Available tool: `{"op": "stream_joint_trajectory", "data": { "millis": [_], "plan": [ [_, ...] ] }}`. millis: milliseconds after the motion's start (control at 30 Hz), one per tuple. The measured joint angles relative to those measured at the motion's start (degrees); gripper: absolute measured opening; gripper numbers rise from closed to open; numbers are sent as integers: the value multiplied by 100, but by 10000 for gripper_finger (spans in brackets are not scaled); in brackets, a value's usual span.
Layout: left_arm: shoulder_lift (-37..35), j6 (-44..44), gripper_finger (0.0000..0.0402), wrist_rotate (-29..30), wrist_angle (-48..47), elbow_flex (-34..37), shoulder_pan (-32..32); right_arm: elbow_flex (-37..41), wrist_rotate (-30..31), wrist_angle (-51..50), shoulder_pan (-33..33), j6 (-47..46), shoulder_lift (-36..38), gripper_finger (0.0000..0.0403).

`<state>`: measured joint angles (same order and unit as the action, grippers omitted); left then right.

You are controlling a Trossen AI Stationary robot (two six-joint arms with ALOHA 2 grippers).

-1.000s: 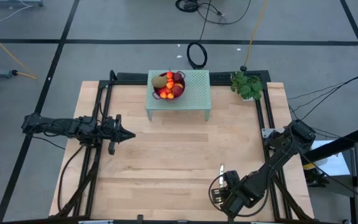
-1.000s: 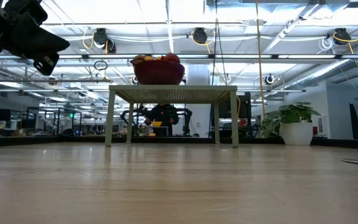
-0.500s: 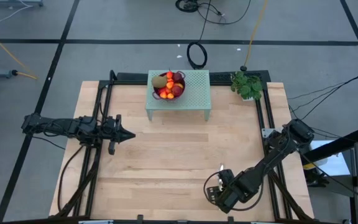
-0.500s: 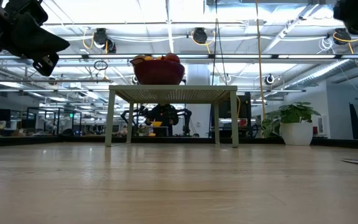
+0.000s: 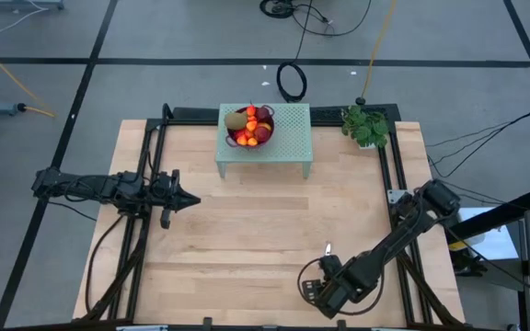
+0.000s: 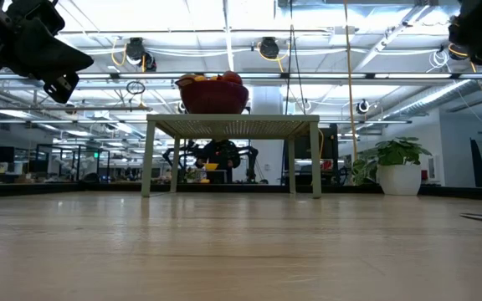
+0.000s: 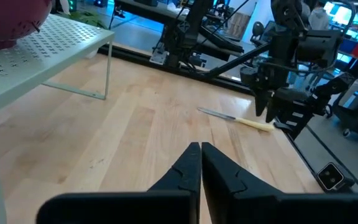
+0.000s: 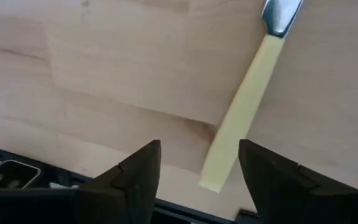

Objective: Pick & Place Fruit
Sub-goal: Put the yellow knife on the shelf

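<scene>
The fruit (image 5: 250, 122) lies heaped in a dark red bowl (image 6: 213, 94) that stands on a small pale green perforated stand (image 5: 288, 138) at the table's far middle. A yellow-handled knife (image 8: 238, 130) lies flat on the wood near the front right. My right gripper (image 8: 199, 163) is open, pointing steeply down over the knife. Its two fingers stand on either side of the handle's free end (image 8: 215, 177), and no touch shows. At the table's left my left gripper (image 7: 200, 146) hangs shut above the wood, pointing toward the right and holding nothing.
A small potted plant (image 5: 366, 126) stands at the far right corner. Black frame rails (image 5: 155, 165) run along the table's left and right sides. Bare wood lies between the stand and the near edge.
My right gripper has moved toward the table's left along the near edge and has sunk a little over the knife. Its arm has come into the low view at the top right.
</scene>
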<state>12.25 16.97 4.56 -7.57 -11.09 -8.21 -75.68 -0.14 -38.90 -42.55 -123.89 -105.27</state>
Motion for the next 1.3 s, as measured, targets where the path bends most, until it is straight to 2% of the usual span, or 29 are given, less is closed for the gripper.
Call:
{"op": "stream_joint_trajectory", "data": {
  "millis": [133, 300, 433, 700, 967, 1100, 1300],
  "plan": [
    [0, 0, 15, -1, 2, 0, 0, 0, -17, 33, -2, 43, -135, 207],
    [0, -33, 2, -2, -45, 0, 0, 0, -126, -138, -17, 5, -131, 207],
    [0, -35, 12, -7, -42, 0, -2, 0, -159, -207, -35, -89, -183, 207],
    [0, -127, 21, -313, -46, 0, -11, -15, -224, 289, -28, -122, -683, 207],
    [0, -192, 21, -424, -167, 0, -12, -24, -498, 181, -4, -387, -846, 206],
    [0, -236, 21, -474, -311, 0, -13, -20, -574, 87, -4, -401, -853, 186],
    [0, -247, 21, -472, -280, -1, -11, -11, -632, 64, 26, -446, -857, 124]
  ]
}}
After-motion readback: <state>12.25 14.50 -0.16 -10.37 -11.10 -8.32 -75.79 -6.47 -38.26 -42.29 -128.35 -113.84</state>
